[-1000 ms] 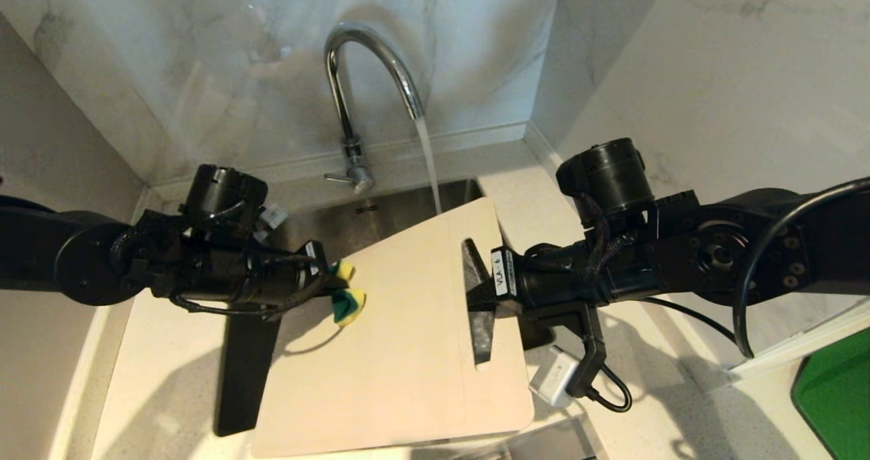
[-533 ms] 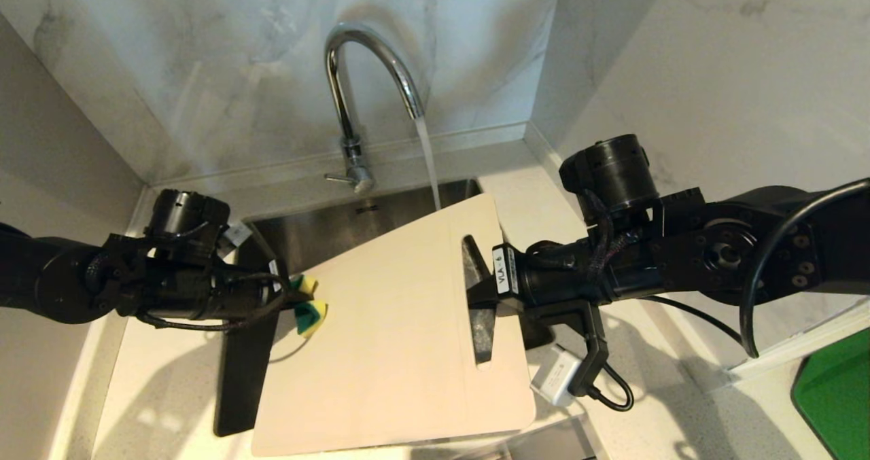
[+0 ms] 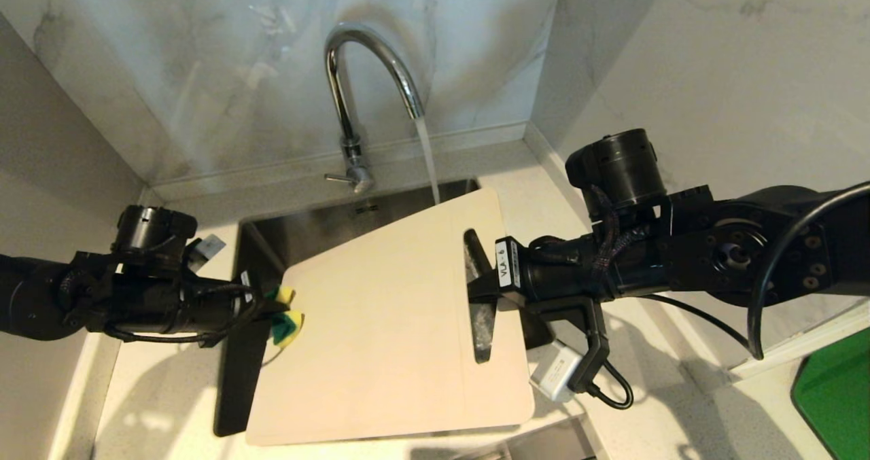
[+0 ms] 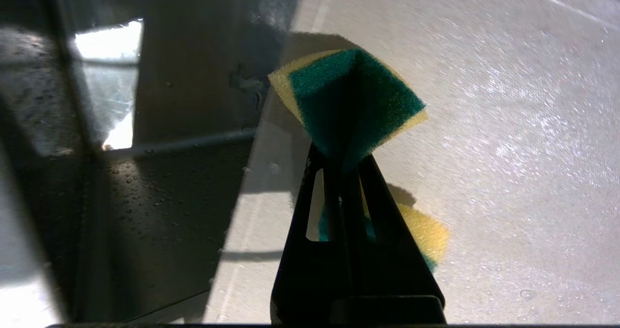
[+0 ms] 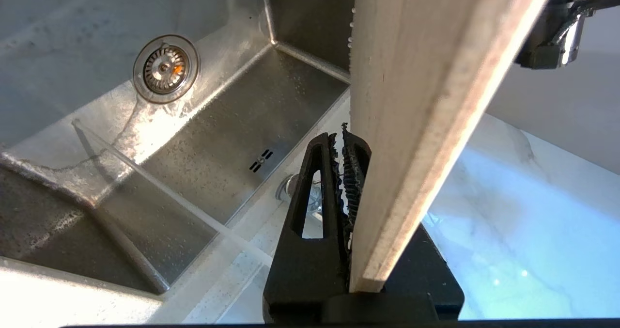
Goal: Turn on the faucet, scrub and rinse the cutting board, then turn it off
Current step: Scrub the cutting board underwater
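The chrome faucet (image 3: pixel 370 73) is running, and its stream (image 3: pixel 428 168) falls just behind the far edge of the cutting board (image 3: pixel 387 331). The beige board is held tilted over the sink. My right gripper (image 3: pixel 476 290) is shut on the board at its handle slot, one finger above it and one below; the right wrist view shows the board (image 5: pixel 426 100) edge-on against the gripper (image 5: pixel 341 141). My left gripper (image 3: pixel 268 307) is shut on a yellow-and-green sponge (image 3: pixel 285 314) at the board's left edge. In the left wrist view the sponge (image 4: pixel 351 100) sticks out past the gripper (image 4: pixel 341 161) over the wet board (image 4: pixel 484 148).
The steel sink (image 3: pixel 326 229) lies under the board, with its drain (image 5: pixel 165 69) on the wet floor. Marble walls close in behind and on the right. Pale counter (image 3: pixel 156 392) runs along the left and front. A green object (image 3: pixel 836 392) sits at the far right.
My left gripper has drawn the sponge leftwards across the board to its left edge. The right gripper keeps its hold, and the board has barely shifted. Water keeps running.
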`<state>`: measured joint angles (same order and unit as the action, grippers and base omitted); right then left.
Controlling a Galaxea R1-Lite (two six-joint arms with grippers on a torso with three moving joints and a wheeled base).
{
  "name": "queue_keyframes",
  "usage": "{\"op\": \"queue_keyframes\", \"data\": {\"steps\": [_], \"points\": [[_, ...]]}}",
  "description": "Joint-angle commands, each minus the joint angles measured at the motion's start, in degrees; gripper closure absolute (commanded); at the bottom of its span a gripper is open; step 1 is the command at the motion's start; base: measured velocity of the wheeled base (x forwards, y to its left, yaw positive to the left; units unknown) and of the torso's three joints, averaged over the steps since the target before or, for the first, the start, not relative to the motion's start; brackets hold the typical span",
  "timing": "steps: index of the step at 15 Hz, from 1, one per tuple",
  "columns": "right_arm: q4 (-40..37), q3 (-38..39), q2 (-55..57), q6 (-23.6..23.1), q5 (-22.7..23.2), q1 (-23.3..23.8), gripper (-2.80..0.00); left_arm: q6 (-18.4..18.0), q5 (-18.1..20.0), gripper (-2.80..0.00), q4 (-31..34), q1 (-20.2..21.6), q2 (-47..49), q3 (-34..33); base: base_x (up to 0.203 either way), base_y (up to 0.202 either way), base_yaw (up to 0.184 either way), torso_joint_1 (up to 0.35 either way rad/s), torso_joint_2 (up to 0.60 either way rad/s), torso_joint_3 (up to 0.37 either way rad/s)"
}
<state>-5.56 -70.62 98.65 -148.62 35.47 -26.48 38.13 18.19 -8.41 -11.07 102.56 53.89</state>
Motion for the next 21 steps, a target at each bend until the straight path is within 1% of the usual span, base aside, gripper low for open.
{"op": "queue_keyframes", "data": {"steps": [1,2,3,6,7,9,11,13,15,17,19,21], "points": [[0.0,0.2,-0.3,-0.8,0.2,0.0,0.00,0.1,1.9,0.00,-0.1,2.8,-1.8,-0.5,0.000,0.000,0.000,0.000,0.00,0.000],[-0.1,0.2,-0.4,-0.8,0.2,0.0,0.00,0.1,3.1,0.00,0.0,3.8,-2.5,-0.5,0.000,0.000,0.000,0.000,0.00,0.000],[-0.1,0.3,-0.5,-0.9,0.2,0.0,0.00,0.1,3.4,0.00,0.0,4.2,-2.9,-0.3,0.000,0.000,0.000,0.000,0.00,0.000],[0.0,0.2,-0.4,-0.9,0.2,0.0,0.00,0.3,3.7,0.00,0.4,3.8,-5.7,0.4,0.000,0.000,0.000,0.000,0.00,0.000],[0.0,0.2,-0.1,-0.9,0.2,0.0,0.00,0.5,3.9,0.00,1.6,2.3,-6.6,1.8,0.000,0.000,0.000,0.000,0.00,0.000],[0.0,0.3,0.2,-0.9,0.1,0.0,0.00,1.7,3.8,0.00,6.8,-1.6,-9.1,6.7,0.000,0.000,0.000,0.000,0.00,0.000],[0.0,-0.2,0.3,-0.8,0.1,-0.1,0.00,4.5,3.6,0.00,12.6,-6.5,-11.3,13.9,0.000,0.000,0.000,0.000,0.00,0.000],[0.0,0.1,0.0,-0.4,0.1,-0.2,0.00,6.9,3.0,0.00,17.0,-11.8,-12.1,20.8,0.000,0.000,0.000,0.000,0.00,0.000],[0.0,0.1,-0.4,-0.4,0.0,-0.9,0.00,8.7,1.6,0.00,18.5,-16.3,-10.4,25.0,0.000,0.000,0.000,0.000,0.00,0.000],[0.0,0.2,-0.4,0.6,-0.1,-1.8,0.00,9.4,0.1,0.00,18.3,-19.4,-7.1,28.0,0.000,0.000,0.000,0.000,0.00,0.000],[0.0,0.0,-0.4,0.6,-0.1,-2.1,0.00,10.5,-0.4,0.00,18.2,-21.5,-3.7,30.9,0.000,0.000,0.000,0.000,0.00,0.000],[0.0,0.2,-0.9,0.6,-0.1,-2.1,0.00,10.5,-0.8,0.00,18.2,-21.9,-1.9,31.3,0.000,0.000,0.000,0.000,0.00,0.000]]}}
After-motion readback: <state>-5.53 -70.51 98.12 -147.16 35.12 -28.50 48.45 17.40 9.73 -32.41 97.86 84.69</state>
